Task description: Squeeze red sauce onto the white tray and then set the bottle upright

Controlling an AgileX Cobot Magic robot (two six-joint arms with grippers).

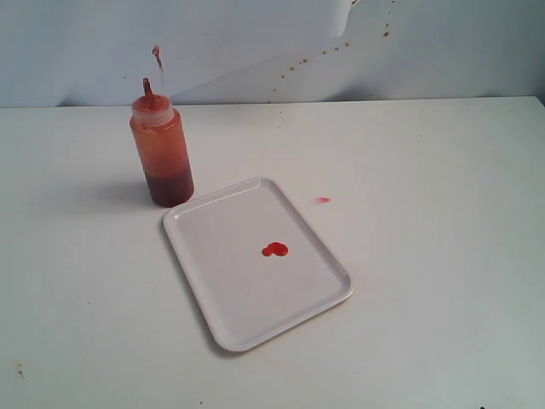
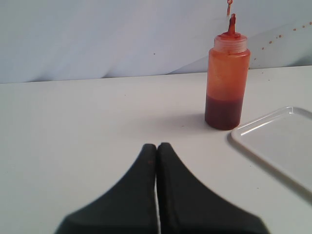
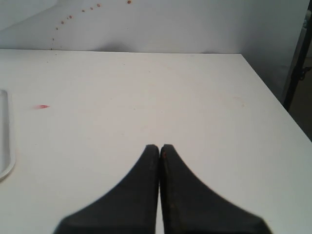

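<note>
On the white tray (image 1: 230,285), red sauce (image 1: 274,250); the bottle (image 1: 162,158) upright, part-full.

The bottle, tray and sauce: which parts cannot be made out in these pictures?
- Left wrist view: the white tray is cut off by the frame edge; two corners show.
- The red sauce on the tray shows only in the exterior view.

Running bright, even, diffuse. Throwing only a faint soft shadow leftward off the tall translucent orange-red plastic squeeze bottle (image 1: 162,158). Blurring the close-up black left gripper (image 2: 156,147) and right gripper (image 3: 160,147).
</note>
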